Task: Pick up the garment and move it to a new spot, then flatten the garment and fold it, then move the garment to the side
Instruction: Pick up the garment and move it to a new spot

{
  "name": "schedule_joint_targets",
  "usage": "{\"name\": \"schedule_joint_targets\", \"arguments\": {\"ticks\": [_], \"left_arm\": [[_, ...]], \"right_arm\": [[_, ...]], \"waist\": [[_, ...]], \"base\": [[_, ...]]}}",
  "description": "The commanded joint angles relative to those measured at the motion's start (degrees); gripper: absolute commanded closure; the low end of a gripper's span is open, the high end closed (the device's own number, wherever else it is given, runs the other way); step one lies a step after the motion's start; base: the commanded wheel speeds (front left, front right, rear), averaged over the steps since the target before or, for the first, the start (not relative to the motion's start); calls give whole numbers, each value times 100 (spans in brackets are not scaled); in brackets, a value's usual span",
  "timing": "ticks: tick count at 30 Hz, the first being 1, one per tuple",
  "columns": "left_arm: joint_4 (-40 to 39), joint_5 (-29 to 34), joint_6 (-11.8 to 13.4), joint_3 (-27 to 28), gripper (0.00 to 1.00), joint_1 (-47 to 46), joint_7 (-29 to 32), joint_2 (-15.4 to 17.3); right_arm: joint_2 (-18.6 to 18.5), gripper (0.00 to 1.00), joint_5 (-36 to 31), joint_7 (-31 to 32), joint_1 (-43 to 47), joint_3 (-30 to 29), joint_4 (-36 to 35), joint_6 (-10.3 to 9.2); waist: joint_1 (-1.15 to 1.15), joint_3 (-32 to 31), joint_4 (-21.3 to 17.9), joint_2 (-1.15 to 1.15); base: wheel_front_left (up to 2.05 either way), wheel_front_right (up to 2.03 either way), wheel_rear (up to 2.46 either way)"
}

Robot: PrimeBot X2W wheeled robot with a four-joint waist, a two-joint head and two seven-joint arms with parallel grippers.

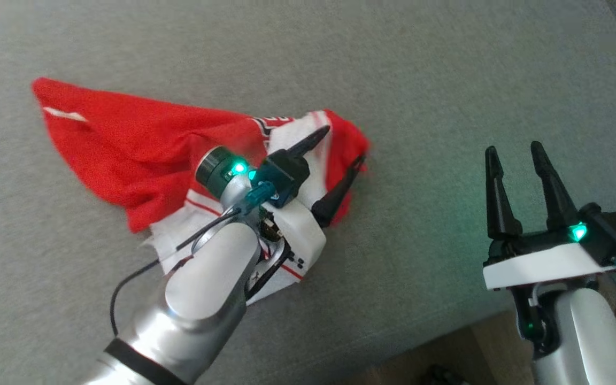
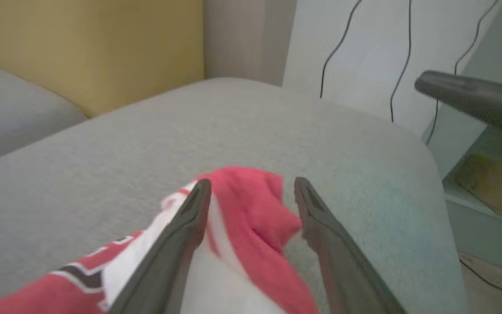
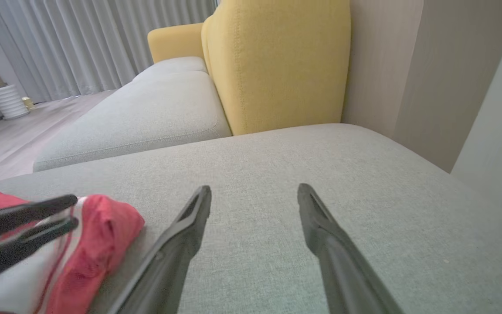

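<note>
Found red-and-white jersey [image 1: 126, 144] crumpled on grey sofa cushion [image 1: 447, 80], left of centre in head view. Red part spread toward left, white striped part under left forearm. Saw left gripper [image 1: 344, 143] spread wide over jersey's bunched right end, red cloth between fingers, not clamped. Saw right gripper [image 1: 514, 147] likewise wide open, holding nothing, well apart to right, above bare cushion near front edge. Noted yellow backrest [image 3: 277, 65] behind cushion.

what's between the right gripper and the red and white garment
A bare stretch of grey sofa cushion lies between the right gripper and the red and white garment, seen in the head view.
</note>
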Motion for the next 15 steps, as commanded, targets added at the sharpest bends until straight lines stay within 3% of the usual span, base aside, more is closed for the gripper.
{"name": "schedule_joint_targets", "arguments": {"ticks": [1,8,15], "left_arm": [[-364,-95,139,164,0,-21,-185,-12],[-1017,-343,639,705,0,488,-401,186],[-1671,-611,1312,1727,0,1262,-447,681]], "right_arm": [[-23,0,-99,15,-86,47,-172,-5],[-23,0,-300,211,33,-54,-264,-5],[-23,0,-440,422,172,-120,-390,-5]], "waist": [[0,-292,321,0],[0,-720,908,0],[0,-1024,1528,0]], "base": [[0,0,0],[0,0,0],[0,0,0]]}}
